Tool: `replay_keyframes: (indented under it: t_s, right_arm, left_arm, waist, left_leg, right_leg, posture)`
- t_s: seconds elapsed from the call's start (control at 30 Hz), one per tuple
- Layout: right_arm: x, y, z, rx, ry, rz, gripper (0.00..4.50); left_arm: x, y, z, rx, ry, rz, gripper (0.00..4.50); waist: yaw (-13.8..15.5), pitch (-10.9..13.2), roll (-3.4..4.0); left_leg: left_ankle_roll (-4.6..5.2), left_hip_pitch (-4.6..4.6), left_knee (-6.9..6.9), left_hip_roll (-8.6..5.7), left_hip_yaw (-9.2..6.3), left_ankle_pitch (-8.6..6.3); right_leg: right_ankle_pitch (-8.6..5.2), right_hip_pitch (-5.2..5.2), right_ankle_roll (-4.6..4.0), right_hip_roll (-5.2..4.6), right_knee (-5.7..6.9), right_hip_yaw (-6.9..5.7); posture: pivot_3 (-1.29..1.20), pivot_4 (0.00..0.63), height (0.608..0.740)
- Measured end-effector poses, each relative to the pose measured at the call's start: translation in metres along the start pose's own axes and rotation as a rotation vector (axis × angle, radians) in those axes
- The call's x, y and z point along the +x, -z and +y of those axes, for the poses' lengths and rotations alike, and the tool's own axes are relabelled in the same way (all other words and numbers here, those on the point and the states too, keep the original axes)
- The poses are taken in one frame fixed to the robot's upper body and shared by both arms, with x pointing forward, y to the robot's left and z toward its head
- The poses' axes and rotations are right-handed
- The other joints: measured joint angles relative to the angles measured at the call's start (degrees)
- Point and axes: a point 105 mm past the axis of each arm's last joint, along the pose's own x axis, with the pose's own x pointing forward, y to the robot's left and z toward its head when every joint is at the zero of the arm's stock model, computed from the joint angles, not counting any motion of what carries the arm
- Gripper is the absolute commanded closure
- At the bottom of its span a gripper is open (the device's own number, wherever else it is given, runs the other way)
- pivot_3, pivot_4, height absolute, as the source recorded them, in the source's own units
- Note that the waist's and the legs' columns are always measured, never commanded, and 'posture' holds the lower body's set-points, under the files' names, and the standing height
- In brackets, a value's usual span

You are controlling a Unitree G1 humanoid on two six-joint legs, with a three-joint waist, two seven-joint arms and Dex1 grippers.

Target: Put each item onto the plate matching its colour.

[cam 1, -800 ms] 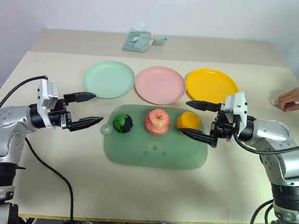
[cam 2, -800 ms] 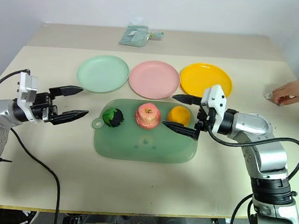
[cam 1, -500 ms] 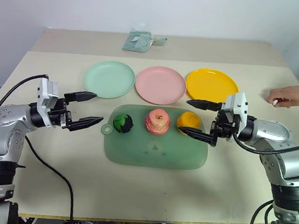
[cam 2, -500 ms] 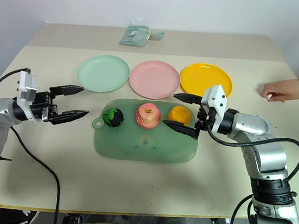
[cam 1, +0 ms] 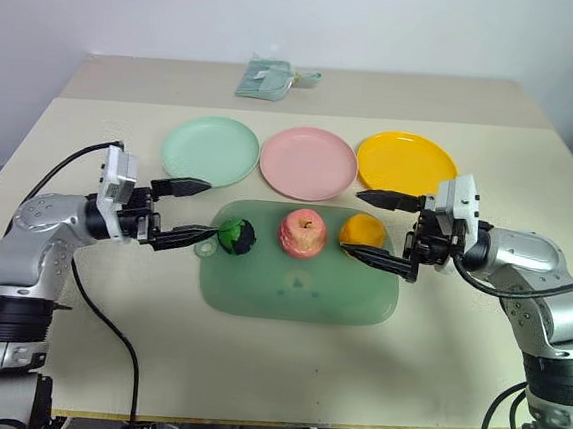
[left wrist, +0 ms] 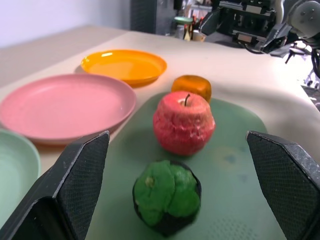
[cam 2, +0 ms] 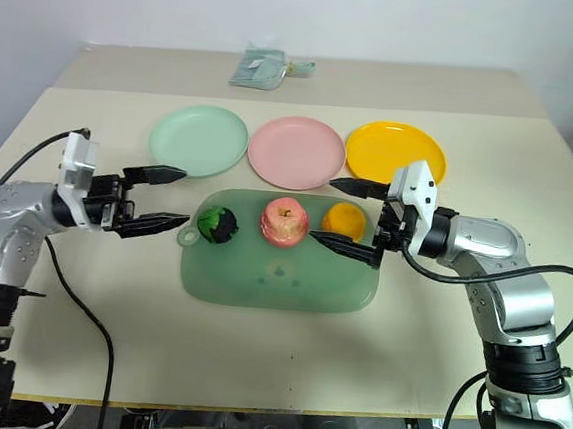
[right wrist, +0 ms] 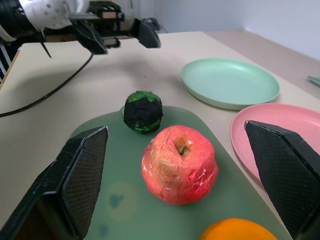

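Taking the cutting mat (cam 1: pixel 296 281) as my mark: my left tool (cam 1: pixel 195 210), fingers apart, points level at the green ball (cam 1: pixel 235 236) on the mat's left end. My right tool (cam 1: pixel 377 225), also spread, flanks the orange (cam 1: pixel 361 229) at the right end. The green plate (cam 1: pixel 210 151) lies beyond the mat.

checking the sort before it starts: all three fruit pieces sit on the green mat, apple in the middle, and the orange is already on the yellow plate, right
Not quite. The orange is not on the yellow plate, which is bare; it lies on the green mat beside the apple, as the left eye view shows. The rest holds: the apple sits in the middle, between the orange and the dark green ball.
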Motion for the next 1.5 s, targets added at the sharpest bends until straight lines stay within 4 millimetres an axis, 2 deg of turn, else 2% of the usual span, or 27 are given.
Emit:
replay_keyframes:
  t_s: [0.23,0.4,0.6,0.77,0.87,0.93,1.13,1.23,1.37,1.43,1.5]
  right_arm:
    - [0.001,-0.002,-0.001,0.005,0.008,-0.006,0.05]
    - [0.002,-0.003,0.000,0.015,0.010,-0.006,0.05]
    - [0.003,-0.004,0.000,0.008,0.012,-0.006,0.05]
    - [0.002,-0.004,0.000,0.005,0.014,-0.002,0.05]
    - [0.001,-0.004,0.000,0.006,0.020,0.001,0.00]
    - [0.001,-0.004,-0.001,0.008,0.025,0.002,0.00]
    - [0.001,-0.004,-0.003,0.015,0.046,0.006,0.00]
    - [0.006,-0.015,-0.010,-0.001,0.073,-0.027,0.00]
    - [0.020,-0.034,-0.029,-0.025,0.181,-0.128,0.00]
    - [0.027,-0.034,-0.036,-0.034,0.235,-0.145,0.00]
    - [0.036,-0.028,-0.047,-0.026,0.316,-0.143,0.00]
  left_arm:
    - [0.020,0.021,-0.004,0.075,0.041,0.037,0.00]
    - [0.031,0.030,0.003,0.119,0.039,0.053,0.00]
    - [0.048,0.053,0.005,0.115,0.032,0.062,0.00]
    - [0.052,0.062,0.006,0.116,0.029,0.068,0.00]
    - [0.053,0.067,0.005,0.105,0.042,0.077,0.79]
    - [0.053,0.068,0.004,0.098,0.044,0.077,1.73]
    - [0.052,0.067,0.006,0.100,0.031,0.070,1.73]
    - [0.045,0.059,0.025,0.103,-0.088,0.041,1.73]
    - [0.038,0.022,0.077,0.161,-0.368,-0.053,1.73]
    - [0.031,0.003,0.103,0.189,-0.530,-0.087,1.73]
    - [0.026,-0.002,0.125,0.172,-0.673,-0.087,1.73]
  waist:
    - [0.0,0.0,0.00]
    - [0.3,0.0,0.00]
    - [0.8,0.0,-0.01]
    - [1.1,0.0,-0.01]
    - [1.1,0.0,-0.02]
    - [1.2,0.0,-0.02]
    - [1.2,0.0,-0.02]
    - [1.1,0.0,-0.03]
    - [1.2,0.0,-0.07]
    - [1.3,0.0,-0.10]
    - [1.2,0.0,-0.13]
  left_leg:
    - [0.00,0.00,0.02,0.00,0.00,0.00]
    - [0.01,0.00,0.04,-0.01,0.00,0.00]
    - [0.02,0.00,0.04,-0.01,0.00,0.00]
    - [0.02,0.00,0.07,-0.01,0.00,0.00]
    - [0.02,0.00,0.09,-0.01,0.00,-0.01]
    - [0.02,0.00,0.10,-0.01,0.00,-0.01]
    - [0.02,0.00,0.11,-0.01,0.00,-0.01]
    - [0.01,0.00,0.12,0.00,-0.01,0.00]
    - [-0.01,-0.02,0.17,-0.01,-0.02,0.02]
    - [-0.27,-0.02,0.17,-0.06,-0.01,0.17]
    - [-0.28,-0.03,0.15,-0.11,0.00,0.18]
  right_leg:
    - [0.00,0.01,0.00,0.00,0.00,0.00]
    - [0.00,0.03,0.00,-0.01,0.00,0.00]
    - [0.00,0.01,0.01,0.00,0.00,0.00]
    - [0.01,0.02,0.01,0.00,0.00,0.00]
    - [0.01,0.04,0.01,0.00,0.00,-0.01]
    - [0.01,0.04,0.01,0.00,0.00,0.00]
    - [0.01,0.04,0.01,0.00,0.01,0.00]
    - [0.01,0.01,0.01,0.02,0.06,-0.01]
    - [0.01,0.00,0.02,0.04,0.10,-0.04]
    - [0.01,0.02,0.03,0.02,0.08,-0.05]
    - [0.02,0.00,0.04,0.00,0.08,-0.04]
  posture:
    - [0.00,0.150,0.729]
    - [0.00,0.150,0.729]
    - [0.00,0.150,0.729]
    - [0.00,0.150,0.729]
    - [0.00,0.150,0.729]
    - [0.00,0.150,0.729]
    - [0.00,0.150,0.729]
    - [0.00,0.150,0.729]
    - [0.00,0.150,0.729]
    - [0.00,0.150,0.729]
    - [0.00,0.150,0.729]
